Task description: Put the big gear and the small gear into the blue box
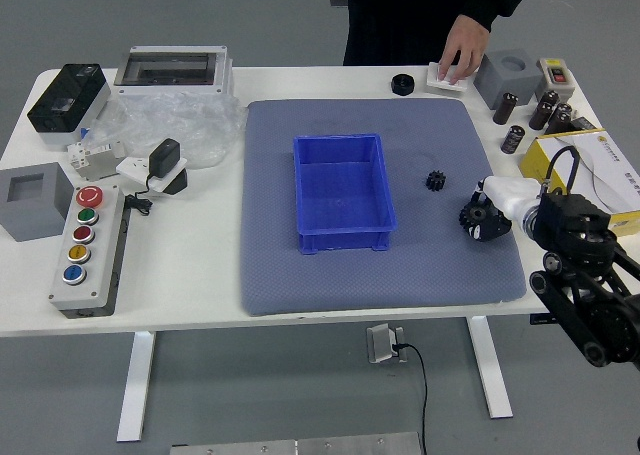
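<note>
My right hand [487, 213] reaches in from the right over the mat's right side, at the big black gear [478, 213]. The hand partly covers the gear, and its hold on it cannot be made out. The small black gear [436, 180] lies on the blue-grey mat, left of and beyond the hand, apart from it. The blue box [344, 241] stands open-topped on the mat, left of both gears, with nothing visible inside. My left hand is out of view.
A person stands at the far side, one hand [465, 47] on a white object [447, 81]. A black round part [402, 84] lies nearby. Black cylinders [513, 139] and a yellow box [542, 159] stand right; a button panel [88, 255] lies left.
</note>
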